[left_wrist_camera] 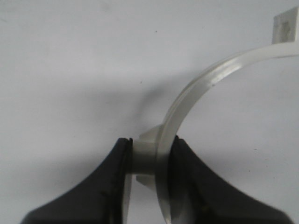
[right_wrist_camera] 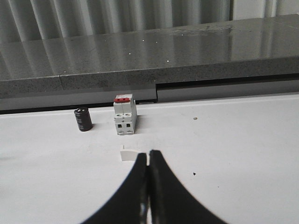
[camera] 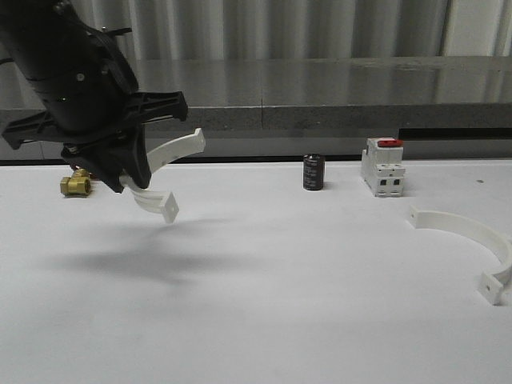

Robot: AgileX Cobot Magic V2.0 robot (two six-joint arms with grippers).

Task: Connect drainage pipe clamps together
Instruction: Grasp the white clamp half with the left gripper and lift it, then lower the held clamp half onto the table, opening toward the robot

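left gripper [left_wrist_camera: 149, 163] pinching one white clamp half [camera: 164, 172] above counter [camera: 280, 280]; right gripper [right_wrist_camera: 148, 161] jaws pressed together, other clamp half [camera: 472, 236] lying apart.

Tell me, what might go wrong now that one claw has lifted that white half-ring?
The left claw pinches the raised clamp half only across its thin band, so it may twist or slip during mating. The other clamp half lies loose on the table; pushed against, it would likely slide rather than join. The right claw is shut and holds nothing, so nothing steadies that half yet.
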